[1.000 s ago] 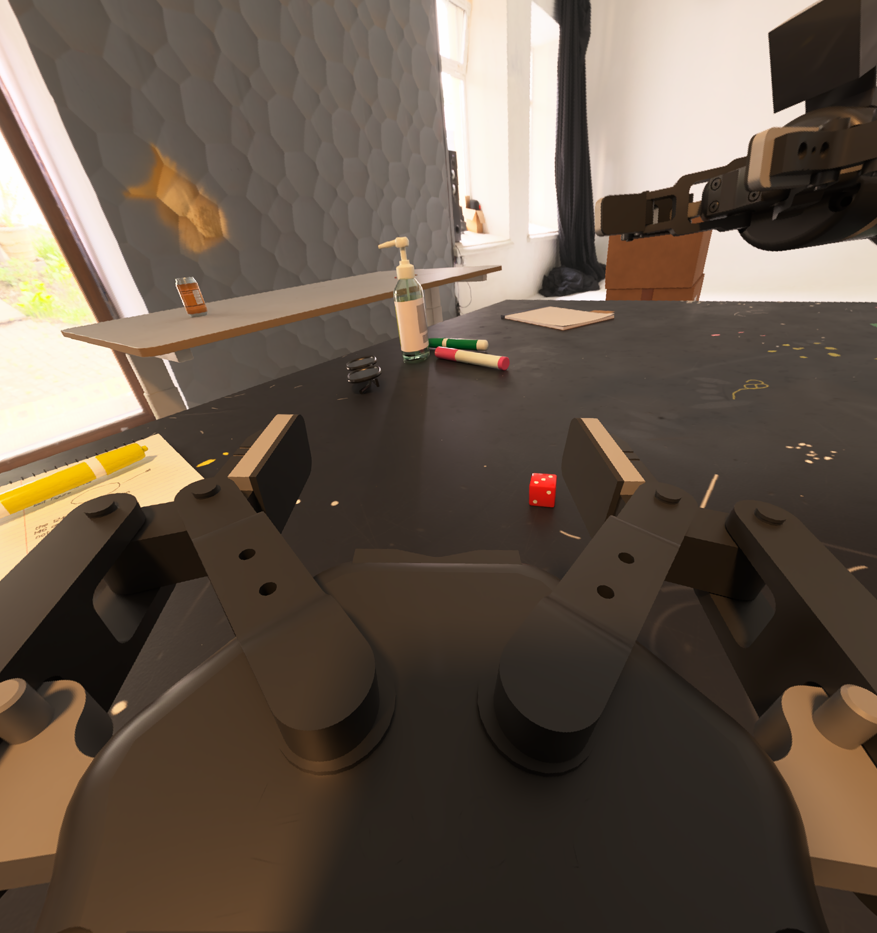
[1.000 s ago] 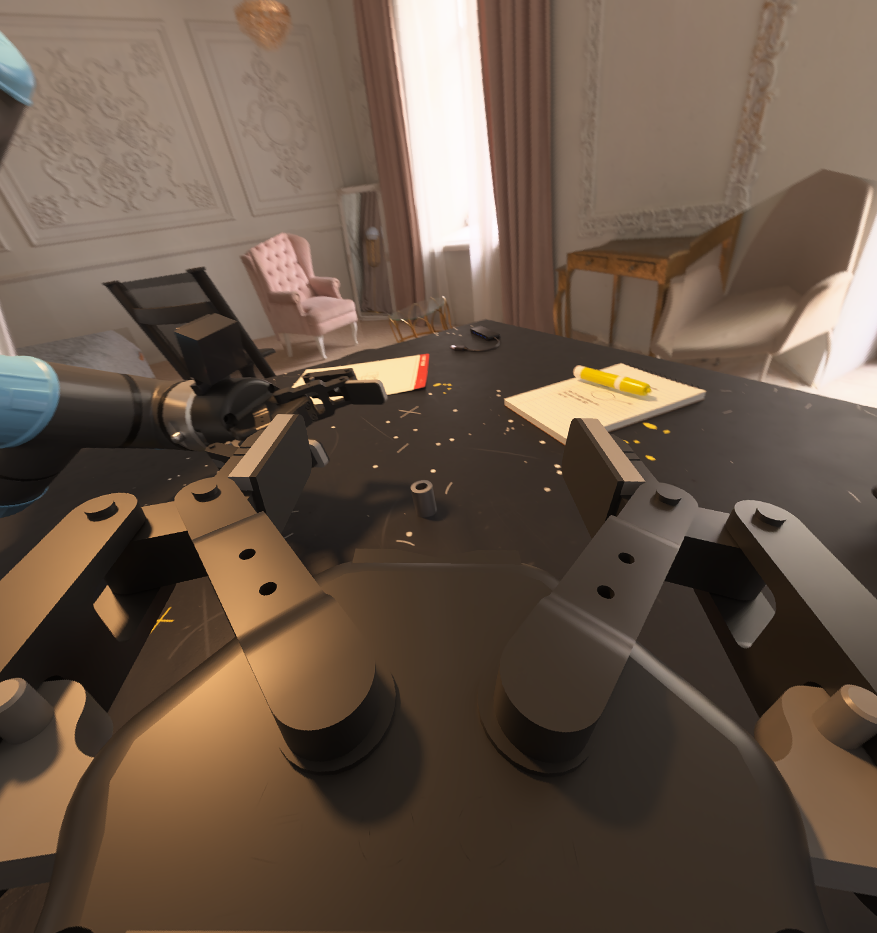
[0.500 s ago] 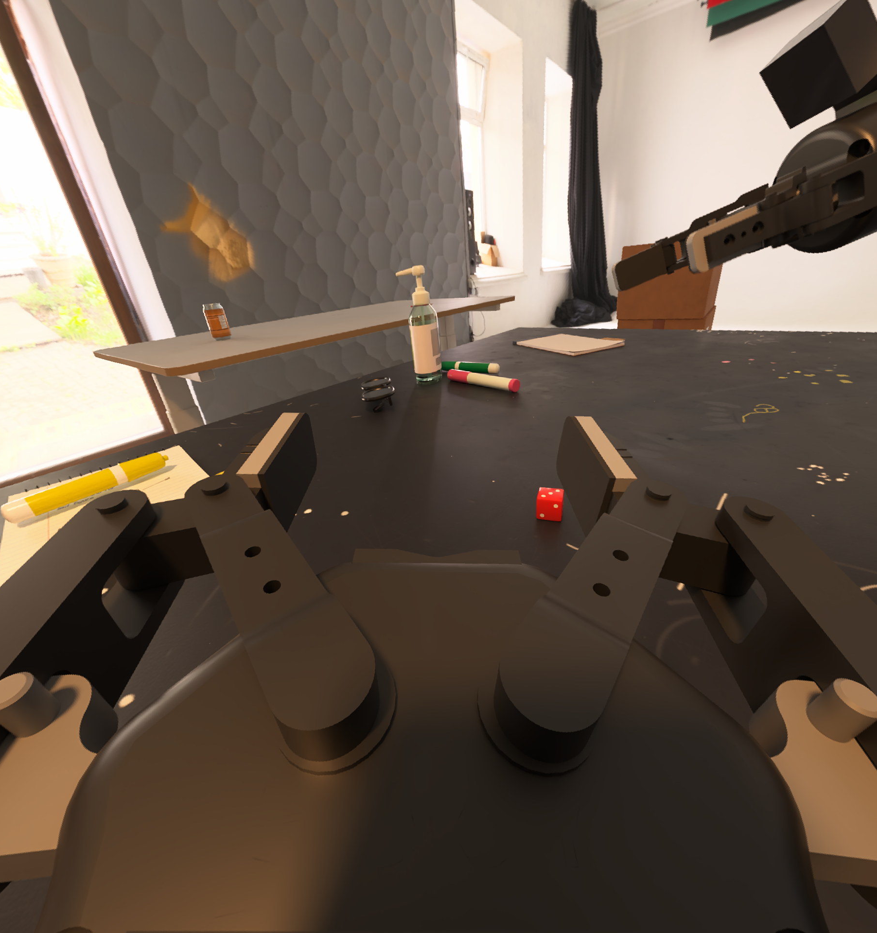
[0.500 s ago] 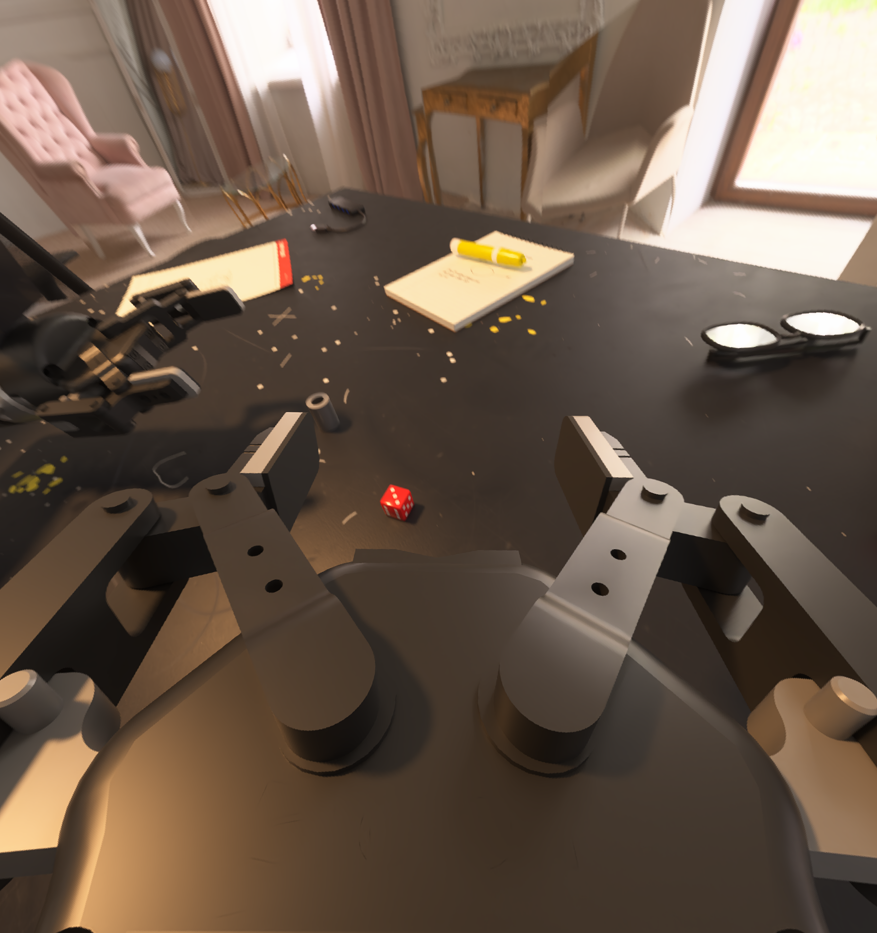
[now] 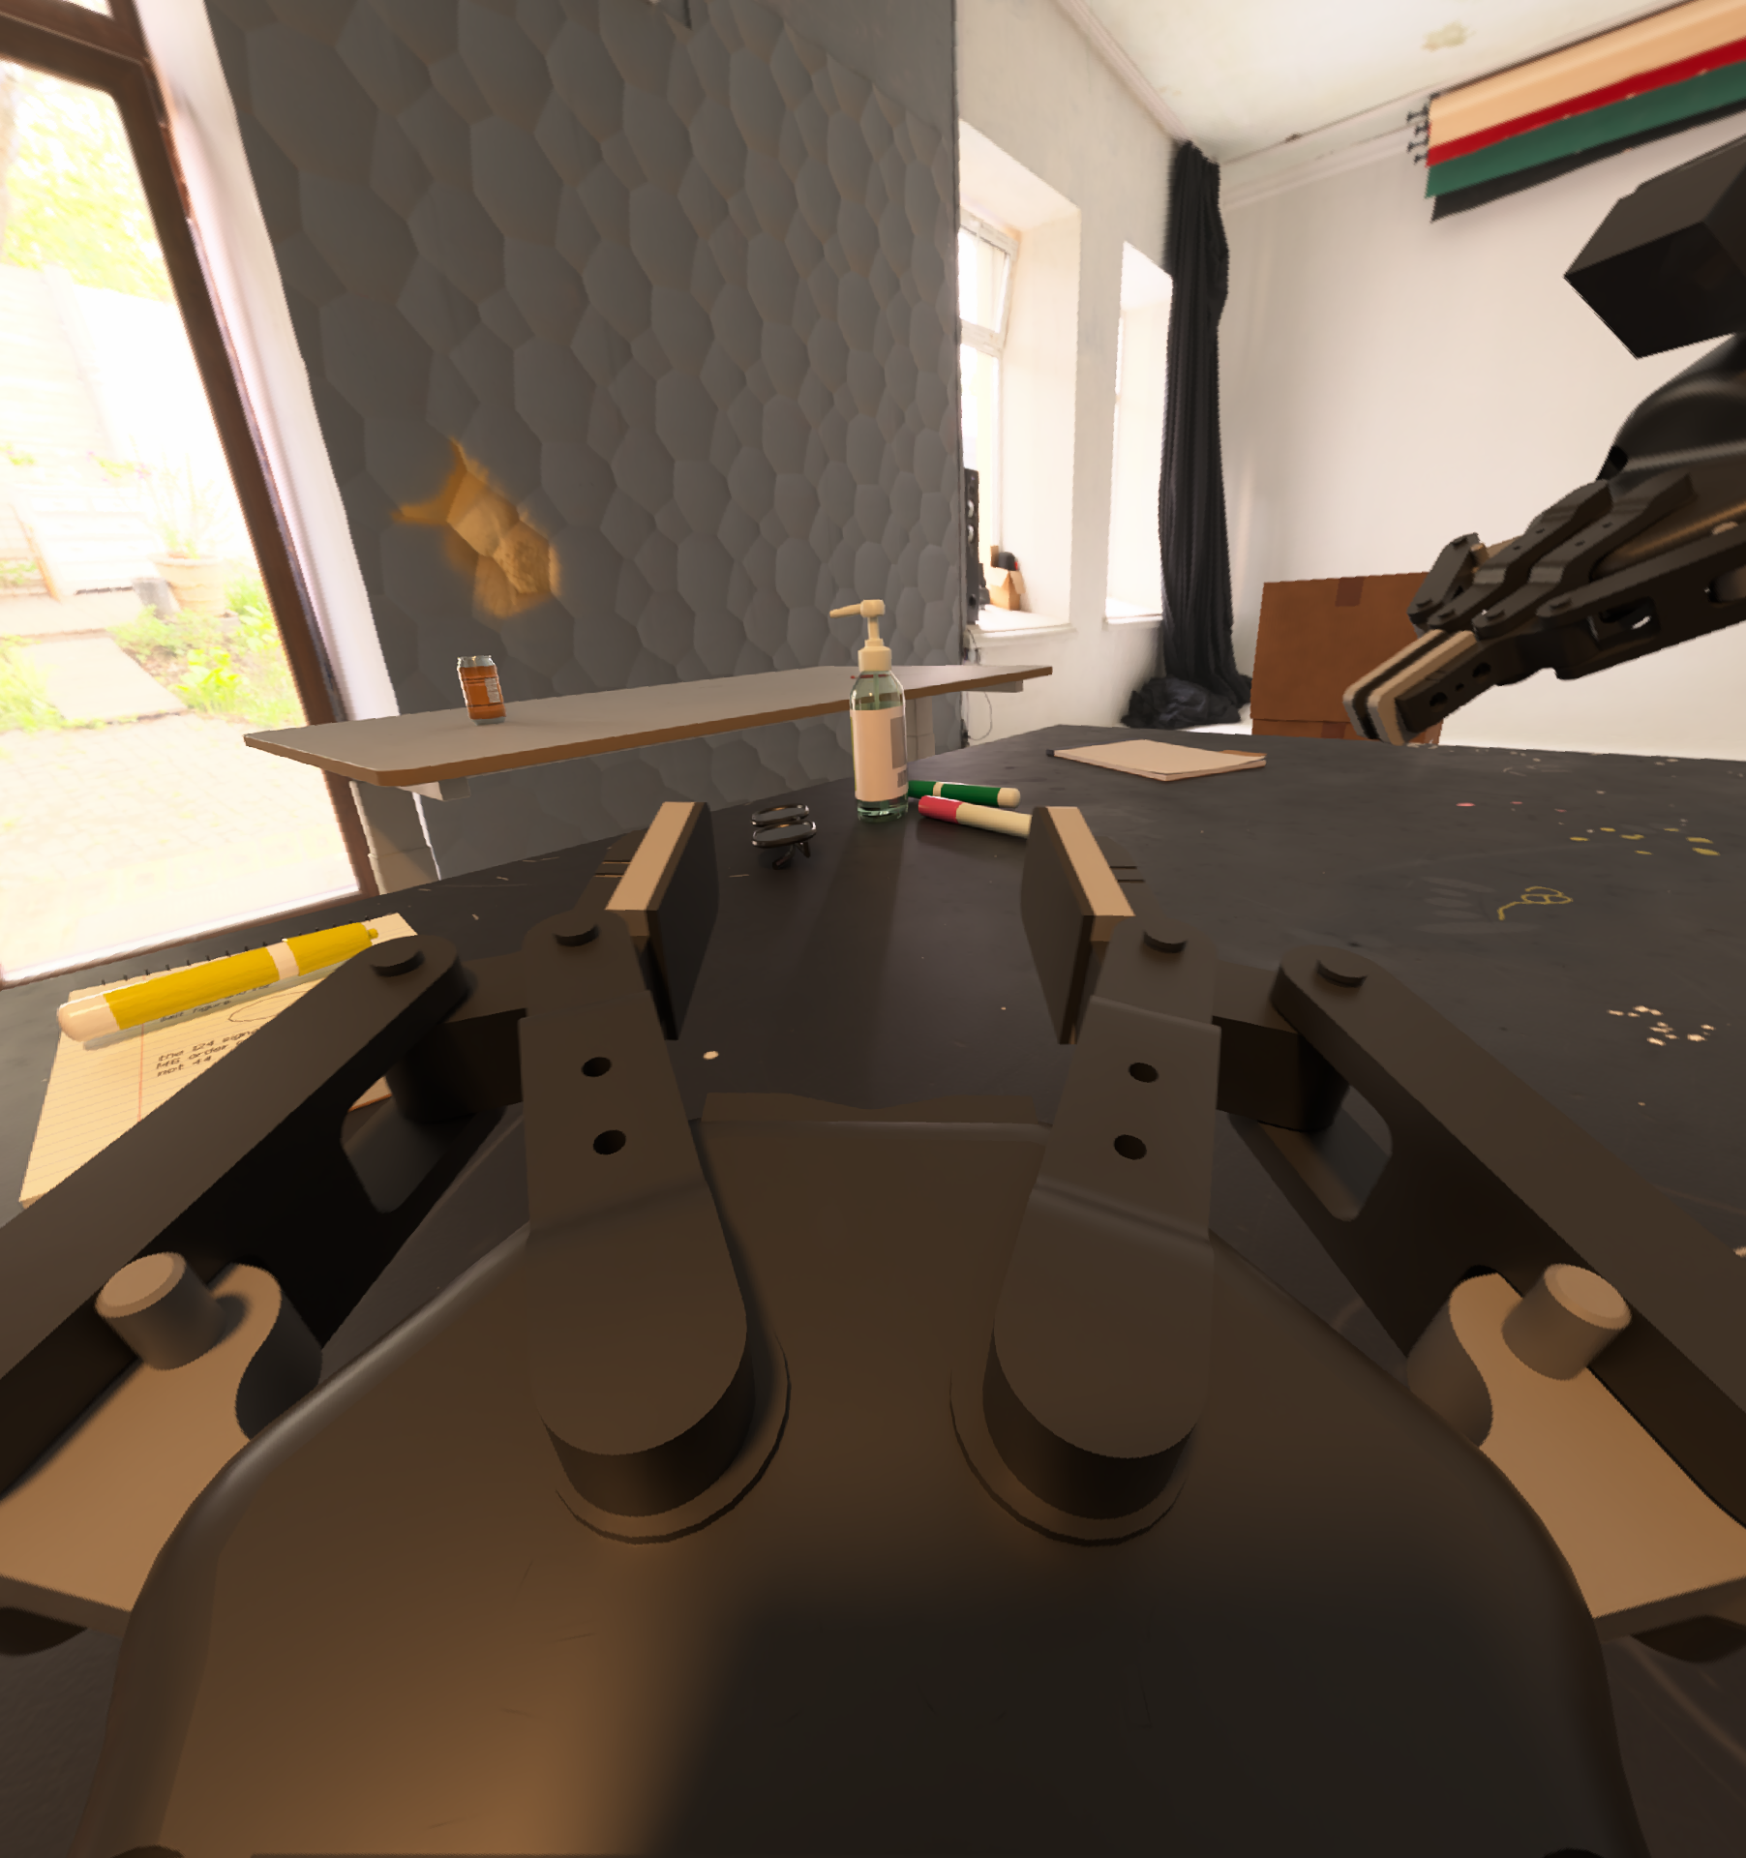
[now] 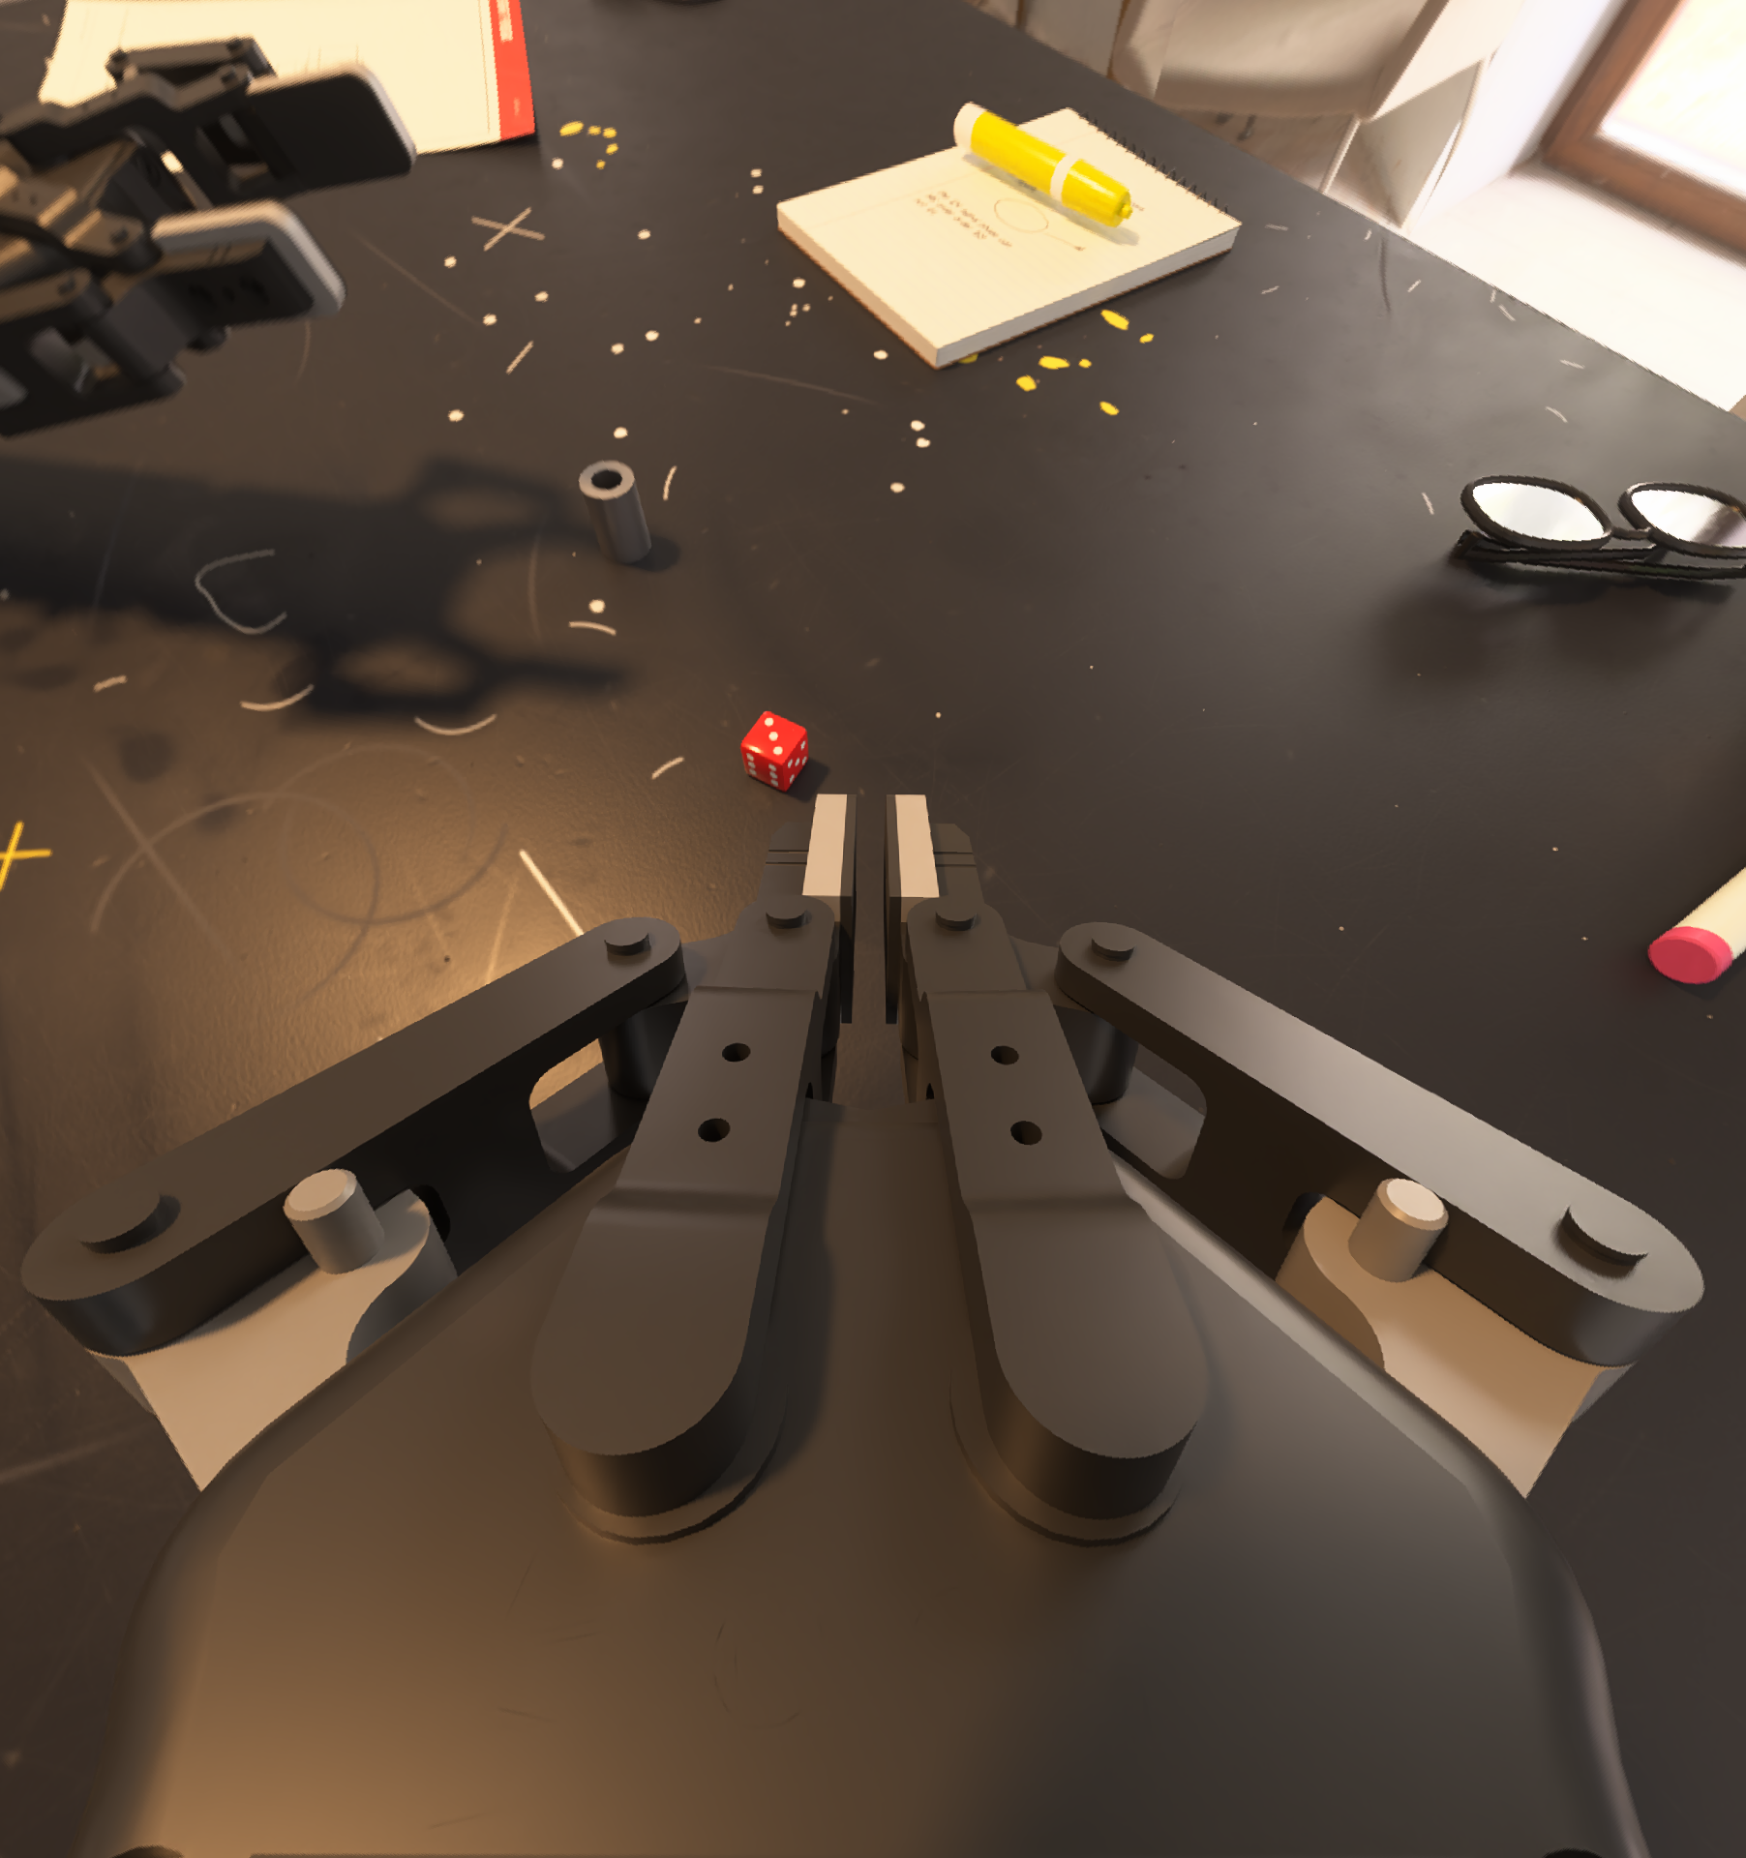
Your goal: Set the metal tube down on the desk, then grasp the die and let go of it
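Observation:
The red die (image 6: 774,749) lies on the dark desk (image 6: 1201,704), just beyond and left of my right gripper (image 6: 870,834). That gripper is shut with only a thin gap between its pads, and it holds nothing. The short grey metal tube (image 6: 616,508) stands upright on the desk farther back left, free of both grippers. My left gripper (image 5: 869,905) is open and empty above the desk; it also shows in the right wrist view (image 6: 246,181) at the top left. Neither the die nor the tube shows in the left wrist view. The right gripper (image 5: 1392,694) shows there at the right, shut.
A notepad (image 6: 949,271) with a yellow marker (image 6: 1045,166) lies at the back. Glasses (image 6: 1613,528) and a red-capped marker (image 6: 1724,915) lie to the right. A white sheet (image 6: 427,50) lies behind the left gripper. A pump bottle (image 5: 877,744) and two markers (image 5: 970,809) stand at the desk's far side.
My right gripper has closed its fingers and tilted down over the desk beside the die. My left gripper has tilted upward, its fingers somewhat closer together, and the die has left its view.

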